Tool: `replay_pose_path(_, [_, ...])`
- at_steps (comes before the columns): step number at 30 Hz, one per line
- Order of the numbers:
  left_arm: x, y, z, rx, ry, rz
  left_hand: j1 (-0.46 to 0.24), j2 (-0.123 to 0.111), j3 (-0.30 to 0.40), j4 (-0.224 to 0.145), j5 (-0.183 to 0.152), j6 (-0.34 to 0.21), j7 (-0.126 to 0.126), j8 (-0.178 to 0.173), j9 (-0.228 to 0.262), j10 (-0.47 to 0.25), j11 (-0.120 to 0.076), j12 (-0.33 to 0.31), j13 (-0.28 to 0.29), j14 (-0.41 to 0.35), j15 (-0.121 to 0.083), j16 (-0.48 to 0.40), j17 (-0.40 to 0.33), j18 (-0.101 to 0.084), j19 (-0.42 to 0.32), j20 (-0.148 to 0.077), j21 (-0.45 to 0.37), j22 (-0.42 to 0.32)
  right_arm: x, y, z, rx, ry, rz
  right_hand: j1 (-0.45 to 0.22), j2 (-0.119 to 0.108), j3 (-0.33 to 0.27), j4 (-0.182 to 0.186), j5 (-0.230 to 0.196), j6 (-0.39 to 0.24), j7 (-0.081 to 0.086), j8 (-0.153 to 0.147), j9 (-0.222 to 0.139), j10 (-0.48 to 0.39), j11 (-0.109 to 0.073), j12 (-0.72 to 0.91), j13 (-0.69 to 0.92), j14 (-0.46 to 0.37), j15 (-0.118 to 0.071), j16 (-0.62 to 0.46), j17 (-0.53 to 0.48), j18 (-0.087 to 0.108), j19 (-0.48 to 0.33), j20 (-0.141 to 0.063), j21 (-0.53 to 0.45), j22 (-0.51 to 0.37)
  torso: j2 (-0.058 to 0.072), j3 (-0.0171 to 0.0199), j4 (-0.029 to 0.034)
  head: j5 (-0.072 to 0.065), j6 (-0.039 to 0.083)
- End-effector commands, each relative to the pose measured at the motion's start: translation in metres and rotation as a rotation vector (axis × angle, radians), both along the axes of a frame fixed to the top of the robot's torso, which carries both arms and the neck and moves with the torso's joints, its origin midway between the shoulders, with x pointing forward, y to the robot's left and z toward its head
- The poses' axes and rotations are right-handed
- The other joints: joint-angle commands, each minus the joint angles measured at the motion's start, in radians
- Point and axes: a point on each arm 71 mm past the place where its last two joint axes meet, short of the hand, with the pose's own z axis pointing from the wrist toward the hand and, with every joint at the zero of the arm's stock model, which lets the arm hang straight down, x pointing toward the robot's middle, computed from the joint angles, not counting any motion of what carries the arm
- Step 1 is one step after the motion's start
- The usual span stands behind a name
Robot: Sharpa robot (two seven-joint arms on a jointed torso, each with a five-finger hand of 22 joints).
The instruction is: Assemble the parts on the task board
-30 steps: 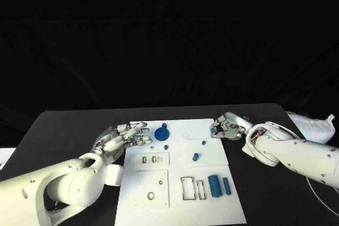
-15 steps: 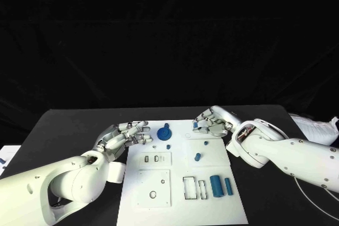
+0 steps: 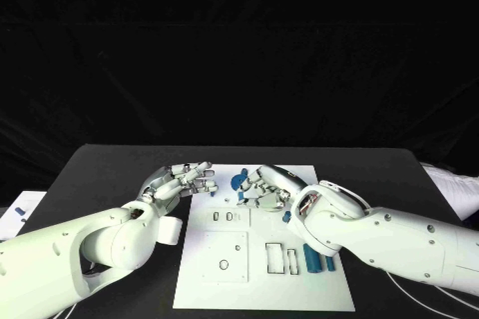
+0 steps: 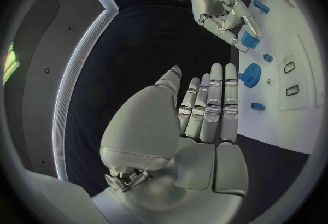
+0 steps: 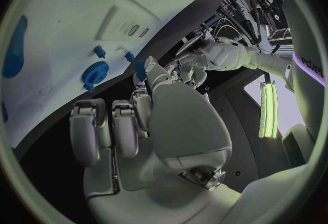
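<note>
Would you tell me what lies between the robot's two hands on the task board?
In the head view, the blue gear-like part sits on the task board between the left hand and the right hand. The left wrist view shows it there too.

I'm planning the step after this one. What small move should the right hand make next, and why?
Probably lower the right hand a little toward the task board: it hangs near the blue gear with a small blue piece at its fingertips, while the left hand waits open beside the board.

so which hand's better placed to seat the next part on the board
Probably the right hand: it pinches a small blue part above the task board, near the blue gear. The left hand is open beside the board.
</note>
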Motion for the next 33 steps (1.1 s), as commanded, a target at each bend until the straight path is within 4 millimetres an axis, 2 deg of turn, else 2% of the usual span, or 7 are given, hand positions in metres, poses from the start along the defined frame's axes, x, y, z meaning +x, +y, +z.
replay_pose_path(1, [0.000,-0.002,0.001,-0.015,-0.011,-0.013,0.009,0.004,0.000,-0.008,0.006,0.004,0.003,-0.005,-0.001,0.005,0.002,-0.007,-0.001,-0.004,0.002,-0.004,0.002,0.012,0.004,0.003,-0.002,-0.001,-0.002,0.007,-0.008,-0.111,-0.020,-0.011,0.001,0.013,0.005,0.000,0.010,0.028,-0.029,0.004,0.012,0.016,-0.023,-0.004,-0.114,0.106,-0.006,0.004,0.263,-0.016,0.048,-0.007,0.001,0.170,-0.004,-0.0048,0.0050,0.005,-0.009])
replay_pose_path(3, [0.000,-0.002,0.001,-0.015,-0.011,-0.012,0.009,0.004,0.000,-0.008,0.006,0.004,0.003,-0.005,-0.001,0.005,0.002,-0.007,-0.001,-0.004,0.002,-0.004,0.002,0.012,0.004,0.003,-0.002,-0.001,-0.003,0.012,-0.011,-0.129,-0.025,-0.006,0.001,0.013,0.005,0.000,0.010,0.028,-0.029,0.004,0.012,0.016,-0.023,-0.004,-0.114,0.106,-0.006,0.004,0.263,-0.016,0.048,-0.007,0.001,0.170,-0.005,-0.0055,0.0042,0.006,-0.012])
replay_pose_path(13, [-0.001,-0.004,0.001,-0.018,-0.011,-0.018,0.009,0.004,0.000,-0.008,0.006,0.004,0.003,-0.005,-0.001,0.005,0.002,-0.007,-0.001,-0.004,0.002,-0.004,0.002,0.012,0.004,0.003,-0.002,-0.001,-0.008,0.030,-0.027,-0.192,-0.020,0.014,0.000,0.010,0.006,-0.003,0.017,0.026,-0.028,0.003,0.013,0.015,-0.023,-0.006,-0.115,0.106,-0.006,0.004,0.263,-0.015,0.048,-0.007,0.001,0.170,-0.002,-0.0024,0.0049,0.010,-0.019])
replay_pose_path(20, [-0.001,-0.004,0.001,-0.019,-0.010,-0.021,0.009,0.004,0.000,-0.008,0.006,0.004,0.003,-0.005,-0.001,0.005,0.002,-0.007,-0.001,-0.004,0.002,-0.004,0.002,0.012,0.004,0.003,-0.002,-0.001,-0.006,0.030,-0.032,-0.230,-0.017,0.000,-0.002,0.009,0.007,-0.003,0.021,0.026,-0.028,0.003,0.013,0.015,-0.023,-0.005,-0.114,0.106,-0.006,0.004,0.263,-0.015,0.048,-0.007,0.001,0.170,-0.003,-0.0028,0.0047,0.011,-0.023])
replay_pose_path(27, [-0.002,-0.004,0.002,-0.020,-0.010,-0.022,0.009,0.004,0.000,-0.008,0.006,0.004,0.003,-0.005,-0.001,0.005,0.002,-0.007,-0.001,-0.004,0.002,-0.004,0.002,0.012,0.004,0.003,-0.002,-0.001,-0.004,0.029,-0.036,-0.259,-0.011,-0.005,-0.003,0.008,0.006,-0.003,0.023,0.025,-0.028,0.002,0.013,0.016,-0.022,-0.004,-0.113,0.106,-0.005,0.004,0.263,-0.015,0.048,-0.007,0.001,0.169,-0.002,-0.0012,0.0046,0.011,-0.027])
replay_pose_path(33, [-0.002,-0.005,0.002,-0.020,-0.009,-0.022,0.009,0.004,0.000,-0.008,0.006,0.004,0.003,-0.005,-0.001,0.005,0.002,-0.007,-0.001,-0.004,0.002,-0.004,0.002,0.012,0.004,0.003,-0.002,-0.001,-0.003,0.028,-0.038,-0.294,-0.005,0.002,-0.008,0.005,0.005,-0.003,0.025,0.025,-0.027,0.002,0.013,0.015,-0.022,-0.005,-0.114,0.106,-0.005,0.004,0.263,-0.015,0.048,-0.007,0.000,0.169,-0.002,-0.0019,0.0041,0.012,-0.030])
